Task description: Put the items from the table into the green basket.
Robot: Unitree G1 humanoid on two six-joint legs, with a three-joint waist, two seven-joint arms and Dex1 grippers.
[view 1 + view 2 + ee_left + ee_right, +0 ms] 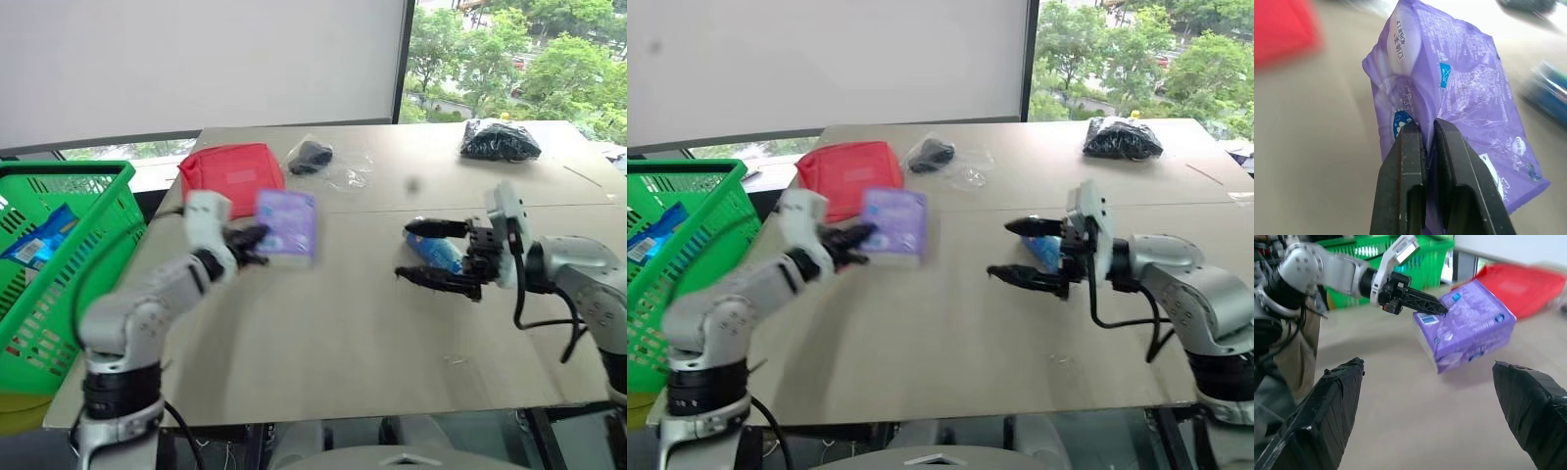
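My left gripper (257, 240) is shut on the edge of the purple soft packet (287, 222) and holds it above the table (323, 343), near the red zip pouch (232, 173). In the left wrist view its black fingers (1413, 147) pinch the packet's (1469, 93) seam. My right gripper (404, 252) is open and holds nothing; it hangs over the table's middle, just in front of the green-blue tube (436, 253). The green basket (93, 211) stands off the table's left edge. One bag of black objects (312, 155) lies at the back, another (500, 140) at the far right.
A blue packet (39, 240) lies inside the basket. Crumpled clear plastic (353, 176) lies beside the middle bag. A seam crosses the tabletop behind the right gripper. A window and a white wall rise behind the table.
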